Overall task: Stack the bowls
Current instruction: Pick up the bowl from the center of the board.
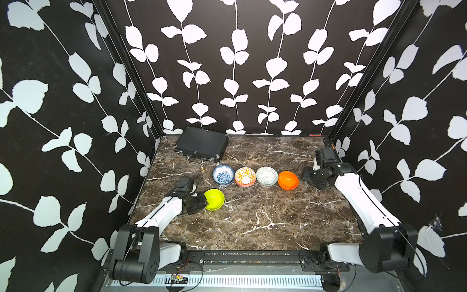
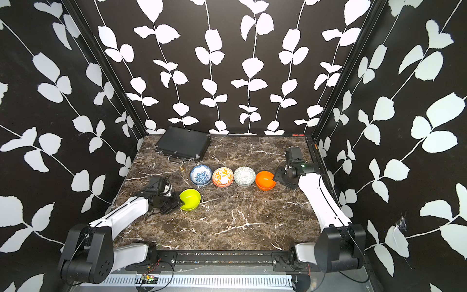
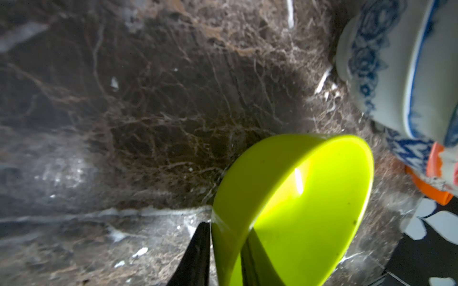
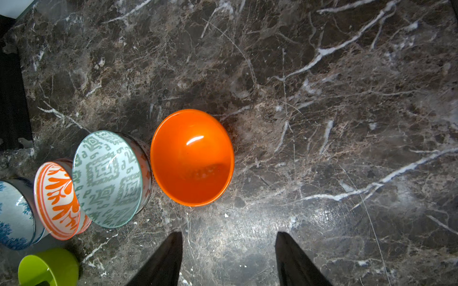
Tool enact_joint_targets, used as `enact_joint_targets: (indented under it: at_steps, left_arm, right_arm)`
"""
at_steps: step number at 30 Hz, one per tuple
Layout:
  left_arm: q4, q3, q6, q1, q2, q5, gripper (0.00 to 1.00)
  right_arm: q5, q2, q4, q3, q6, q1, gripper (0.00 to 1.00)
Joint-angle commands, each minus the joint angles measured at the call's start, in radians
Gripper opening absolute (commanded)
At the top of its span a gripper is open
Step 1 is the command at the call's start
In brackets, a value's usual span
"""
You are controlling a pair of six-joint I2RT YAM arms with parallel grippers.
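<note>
**Rim pinch on lime bowl: hazards of the carry**

Left tool (image 3: 226,230) is closing across the wall of the lime bowl (image 1: 214,199), one finger inside and one outside. The bowl appears tipped, at centre-left of the worktop (image 1: 252,227) in both top views, apart from the others. Right tool (image 4: 228,260) stands with jaws apart and empty, just beside the orange bowl (image 1: 288,180). That bowl ends a close-packed row at mid-frame, running leftward through a green bowl (image 1: 267,176), an orange-white bowl (image 1: 245,177) and a blue bowl (image 1: 223,175).

Likely hazards:
- The grip takes only a narrow patch of glossy, curved wall, so the lime bowl may swing about the fingers or slide out when lifted.
- The blue bowl lies nearest, so a low carry could clip its rim and shunt the whole row.
- An off-centre release would leave the lime bowl cocked rather than nested.
- Both arms converging on the row could meet.
</note>
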Motion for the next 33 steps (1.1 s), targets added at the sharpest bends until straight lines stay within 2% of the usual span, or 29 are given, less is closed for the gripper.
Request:
enact_joint_targets:
  at_steps: [1, 3, 4, 10, 15, 19, 23, 27, 33]
  left_arm:
    - [-0.067, 0.039, 0.006, -0.022, -0.026, -0.037, 0.12]
    - [-0.1, 0.054, 0.0, -0.041, -0.049, -0.055, 0.01]
    - [-0.117, 0.064, -0.002, -0.052, -0.064, -0.067, 0.0]
    - [-0.221, 0.14, -0.037, -0.143, -0.149, -0.12, 0.0]
    - [-0.271, 0.275, -0.089, -0.314, -0.168, -0.213, 0.0]
    - [-0.262, 0.415, -0.125, -0.459, -0.072, -0.264, 0.0]
    - [-0.268, 0.604, -0.13, -0.6, 0.106, -0.314, 0.0]
    - [-0.274, 0.769, -0.133, -0.673, 0.267, -0.339, 0.0]
    - [-0.297, 0.95, -0.141, -0.74, 0.414, -0.371, 0.0]
  right_arm:
    - [-0.083, -0.054, -0.019, -0.032, -0.019, 0.006, 0.62]
    - [-0.122, -0.075, -0.02, -0.05, -0.024, 0.033, 0.62]
    - [-0.127, -0.085, -0.025, -0.055, -0.029, 0.056, 0.62]
    - [-0.144, -0.165, -0.035, -0.085, -0.018, 0.179, 0.63]
    - [-0.194, -0.217, -0.021, -0.102, 0.016, 0.253, 0.67]
    - [-0.197, -0.23, -0.029, -0.089, 0.021, 0.305, 0.67]
    - [-0.194, -0.233, -0.07, -0.058, 0.011, 0.316, 0.67]
    - [-0.179, -0.236, -0.118, -0.021, -0.003, 0.319, 0.68]
    - [-0.139, -0.243, -0.155, -0.018, -0.024, 0.32, 0.67]
